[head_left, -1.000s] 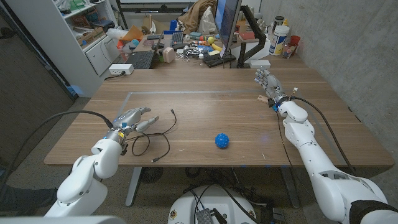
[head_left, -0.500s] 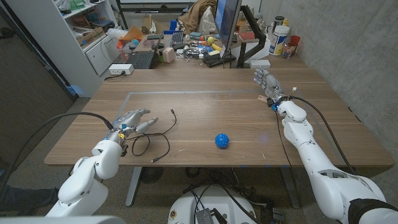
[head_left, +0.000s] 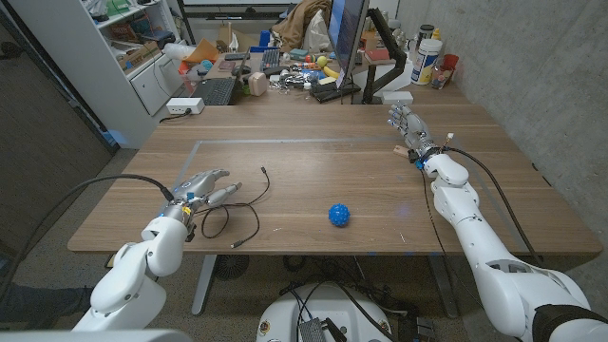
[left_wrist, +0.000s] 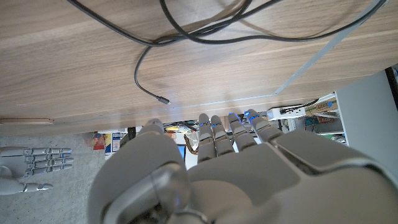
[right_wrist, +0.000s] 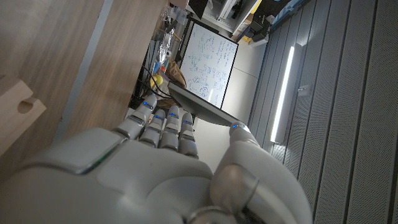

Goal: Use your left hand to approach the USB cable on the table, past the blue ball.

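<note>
Wooden table (head_left: 380, 171), USB cable (head_left: 249, 201) looped lengthwise

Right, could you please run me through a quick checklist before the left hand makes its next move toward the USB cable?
1. Left hand holds nothing, fingers extended: ok.
2. Left hand close beside the USB cable: ok.
3. Contact between fingers and cable: none.
4. Cable loose on the wooden table, nothing lying on it: ok.
5. Blue ball apart from the cable, on its far side from the hand: ok.
6. Right hand far from the cable: ok.
</note>
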